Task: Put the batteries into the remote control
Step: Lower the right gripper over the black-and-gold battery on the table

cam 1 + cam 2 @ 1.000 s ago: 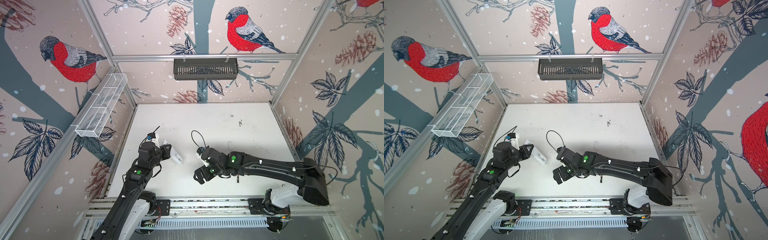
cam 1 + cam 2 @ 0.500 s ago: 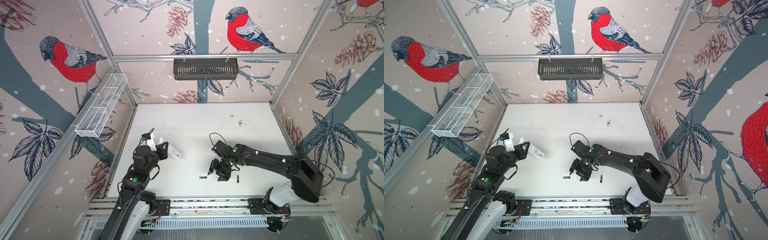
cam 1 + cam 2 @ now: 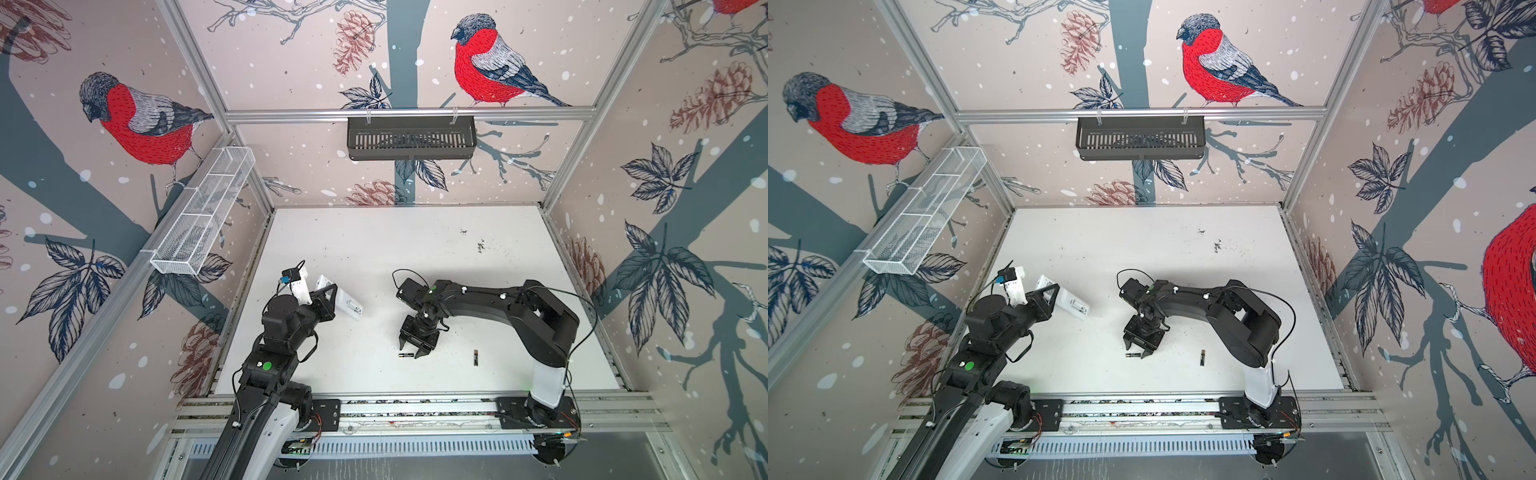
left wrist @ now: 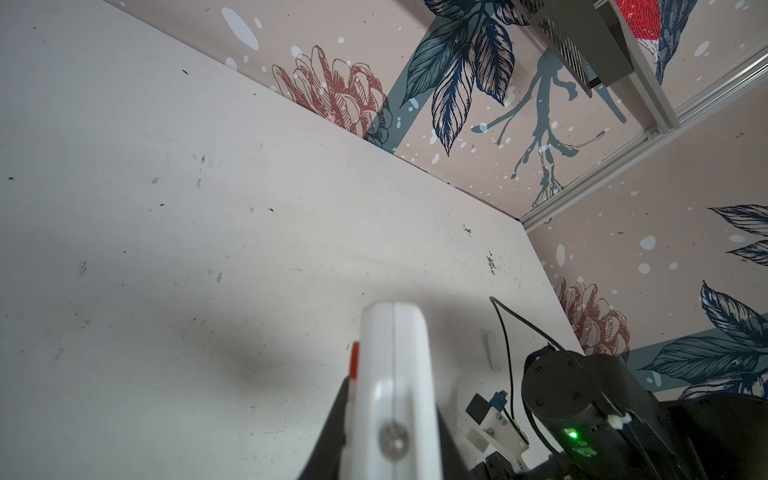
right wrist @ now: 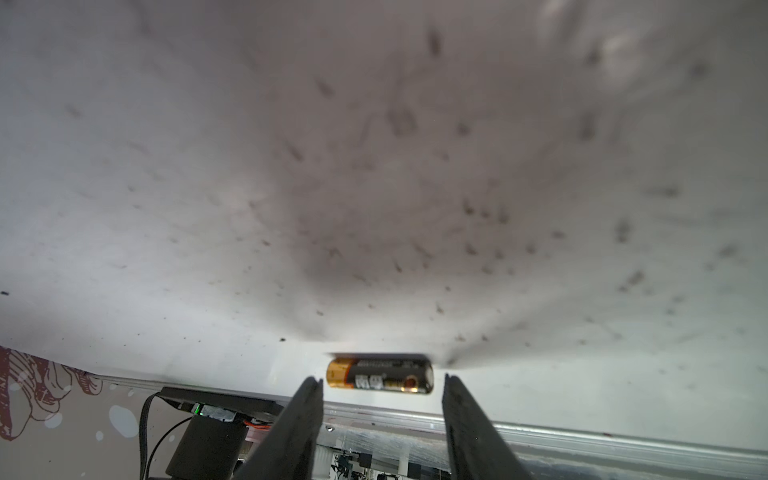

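Observation:
My left gripper (image 3: 330, 297) (image 3: 1054, 297) is shut on the white remote control (image 3: 348, 306) (image 3: 1074, 306) and holds it above the table's left side. The left wrist view shows the remote control (image 4: 392, 374) edge-on between the dark fingers (image 4: 332, 428). One of the batteries (image 3: 406, 355) (image 3: 1133, 355), black with a gold end, lies near the front edge. My right gripper (image 3: 411, 351) (image 3: 1136, 351) is low over it. In the right wrist view the battery (image 5: 379, 376) lies lengthwise between the open fingertips (image 5: 311, 395), with a gap at each end. A second battery (image 3: 475, 357) (image 3: 1201, 358) lies to its right.
A black slotted basket (image 3: 411, 137) hangs on the back wall. A white wire basket (image 3: 203, 216) is fixed along the left wall. An aluminium rail (image 3: 415, 409) carrying both arm bases runs along the table's front edge, close in front of the batteries.
My right gripper has turned and come down over the left battery, its jaws narrowing. The left arm has shifted slightly, still holding the remote control.

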Available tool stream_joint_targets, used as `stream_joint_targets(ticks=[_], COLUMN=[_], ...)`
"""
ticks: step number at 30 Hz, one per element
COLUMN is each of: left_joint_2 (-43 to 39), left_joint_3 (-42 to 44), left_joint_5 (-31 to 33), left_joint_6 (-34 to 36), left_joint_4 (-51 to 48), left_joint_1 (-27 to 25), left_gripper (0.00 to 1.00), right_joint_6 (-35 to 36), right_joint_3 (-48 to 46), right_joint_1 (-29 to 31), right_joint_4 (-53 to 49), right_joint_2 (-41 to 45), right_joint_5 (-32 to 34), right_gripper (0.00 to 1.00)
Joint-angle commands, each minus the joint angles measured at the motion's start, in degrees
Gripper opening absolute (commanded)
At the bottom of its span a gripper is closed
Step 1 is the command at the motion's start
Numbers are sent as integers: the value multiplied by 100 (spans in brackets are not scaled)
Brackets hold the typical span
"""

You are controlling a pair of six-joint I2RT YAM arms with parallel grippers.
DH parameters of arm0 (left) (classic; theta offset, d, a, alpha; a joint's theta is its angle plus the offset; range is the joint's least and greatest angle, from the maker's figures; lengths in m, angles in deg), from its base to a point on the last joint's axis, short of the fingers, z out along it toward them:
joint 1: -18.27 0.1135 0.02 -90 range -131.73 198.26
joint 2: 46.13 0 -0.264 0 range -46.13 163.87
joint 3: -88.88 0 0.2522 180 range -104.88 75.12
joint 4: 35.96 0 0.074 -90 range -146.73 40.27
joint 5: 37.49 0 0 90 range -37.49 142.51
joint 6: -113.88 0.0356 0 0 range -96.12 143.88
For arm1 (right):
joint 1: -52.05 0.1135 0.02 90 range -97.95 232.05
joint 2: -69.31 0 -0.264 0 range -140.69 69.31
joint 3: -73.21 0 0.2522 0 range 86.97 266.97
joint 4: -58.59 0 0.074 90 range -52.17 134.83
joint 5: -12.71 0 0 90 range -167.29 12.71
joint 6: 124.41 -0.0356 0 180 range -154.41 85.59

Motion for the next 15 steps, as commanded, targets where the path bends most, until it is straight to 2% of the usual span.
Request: stream_joint_targets(ticks=[1,10,15], left_joint_2=[-21,-61,-74], left_joint_3=[6,-6,0], left_joint_5=[-127,-33,-16], left_joint_6=[-44,-33,-24], left_joint_4=[271,237,221], left_joint_1=[8,-129,-150], left_gripper=[0,0,0], right_joint_6=[-219,-40,395], right_joint_3=[79,383,968], right_joint_1=[7,-67,-146], right_joint_4=[-228,-747,-1215], right_joint_2=[-117,-525,-956], right_joint_5=[77,217,404], right_gripper=[48,36,32])
